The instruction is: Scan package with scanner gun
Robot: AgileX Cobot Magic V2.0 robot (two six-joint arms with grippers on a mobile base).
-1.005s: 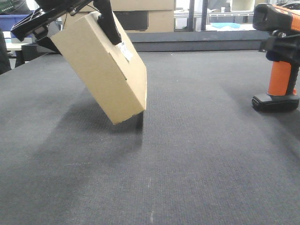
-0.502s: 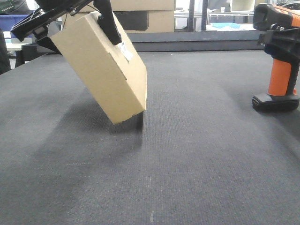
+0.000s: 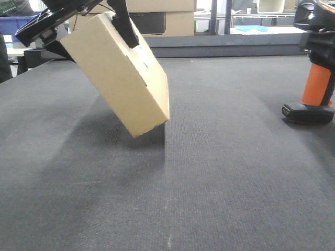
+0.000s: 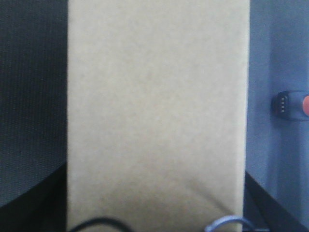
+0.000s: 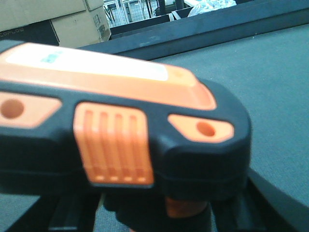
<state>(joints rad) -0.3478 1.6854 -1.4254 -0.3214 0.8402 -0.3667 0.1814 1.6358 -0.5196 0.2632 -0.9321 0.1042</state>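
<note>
A plain brown cardboard box [image 3: 123,78] hangs tilted, its low corner just above the dark grey table [image 3: 209,183]. My left gripper [image 3: 89,29] is shut on the box's upper end, with one black finger [image 3: 125,29] across its near face. In the left wrist view the box [image 4: 157,106] fills the frame between dark fingers [image 4: 29,205]. The orange and black scanner gun [image 3: 315,83] stands upright at the right edge, its base at the table. My right gripper [image 3: 318,49] is shut on the handle below the head. The scanner's head [image 5: 120,121] fills the right wrist view.
A raised dark ledge [image 3: 225,44] runs along the table's far edge. Cardboard cartons [image 3: 172,15] and shelving stand behind it. The scanner's base also shows in the left wrist view [image 4: 289,102], to the right of the box.
The box has shifted slightly right and tilted a little more. The scanner gun's head has moved right, so more of it is now cut off by the frame edge.
</note>
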